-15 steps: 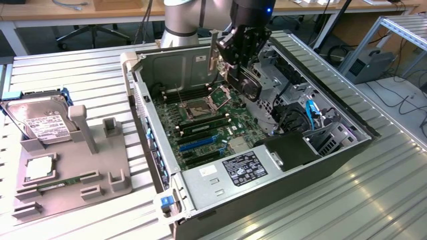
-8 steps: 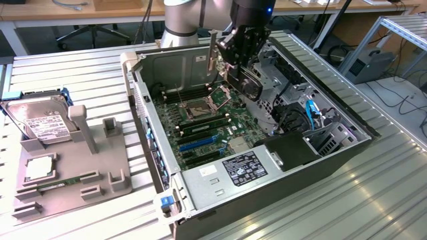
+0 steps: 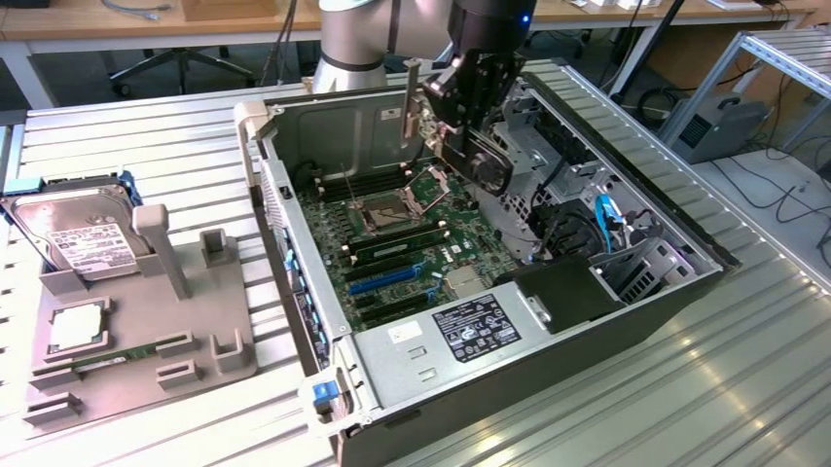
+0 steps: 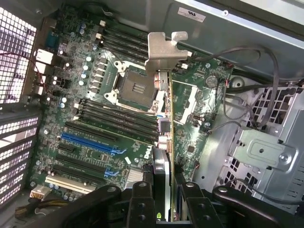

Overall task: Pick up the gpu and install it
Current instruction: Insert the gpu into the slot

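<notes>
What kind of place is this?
Likely a robotics lab or test workshop: an open black desktop computer case lies on a ribbed aluminium table, the pincer grips a thin black expansion card, and wooden desks stand behind.

In the exterior view part of the card [image 3: 413, 97] is hidden behind the gripper [image 3: 452, 131] clamped on it, and the arm [image 3: 353, 39] is cut off by the picture's far edge. The small print on the hard drive [image 3: 76, 238] at the exterior view's left cannot be read, and its near end is covered by a grey holder [image 3: 143, 331].
</notes>
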{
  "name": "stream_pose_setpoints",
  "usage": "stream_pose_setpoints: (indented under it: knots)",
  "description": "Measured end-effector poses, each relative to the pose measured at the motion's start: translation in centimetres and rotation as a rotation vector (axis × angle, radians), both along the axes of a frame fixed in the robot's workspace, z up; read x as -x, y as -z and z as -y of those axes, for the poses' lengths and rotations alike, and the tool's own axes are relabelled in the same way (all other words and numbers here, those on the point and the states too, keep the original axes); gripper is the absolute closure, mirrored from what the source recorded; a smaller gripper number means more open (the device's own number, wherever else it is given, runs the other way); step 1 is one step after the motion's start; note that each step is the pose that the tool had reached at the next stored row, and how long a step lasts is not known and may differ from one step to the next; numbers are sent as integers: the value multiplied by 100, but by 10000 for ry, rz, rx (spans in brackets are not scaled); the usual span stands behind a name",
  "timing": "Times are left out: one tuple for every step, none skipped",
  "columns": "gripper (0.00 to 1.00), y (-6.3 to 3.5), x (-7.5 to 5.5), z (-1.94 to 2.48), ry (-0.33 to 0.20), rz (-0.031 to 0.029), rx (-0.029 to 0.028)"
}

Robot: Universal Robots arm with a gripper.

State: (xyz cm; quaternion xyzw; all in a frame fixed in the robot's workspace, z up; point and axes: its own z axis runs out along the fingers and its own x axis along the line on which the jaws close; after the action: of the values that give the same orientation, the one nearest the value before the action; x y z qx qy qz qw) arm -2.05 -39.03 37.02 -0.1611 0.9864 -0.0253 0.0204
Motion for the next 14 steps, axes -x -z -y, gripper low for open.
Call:
stream_pose_setpoints:
  knots:
    - [73,0,0,0,-70,-1,0]
    - [73,0,0,0,-104,0,0]
    - [73,0,0,0,-194,0,0]
    - [73,0,0,0,-248,0,1]
    - [73,0,0,0,-289,-1,1]
    - [73,0,0,0,-330,-1,1]
    - [73,0,0,0,-366,-1,1]
    - [73,0,0,0,-404,0,0]
    - [73,0,0,0,-445,0,0]
    - [73,0,0,0,-479,-1,1]
    - [73,0,0,0,-515,-1,0]
    - [73,0,0,0,-553,0,0]
    - [73,0,0,0,-591,-1,0]
    - [73,0,0,0,-658,-1,1]
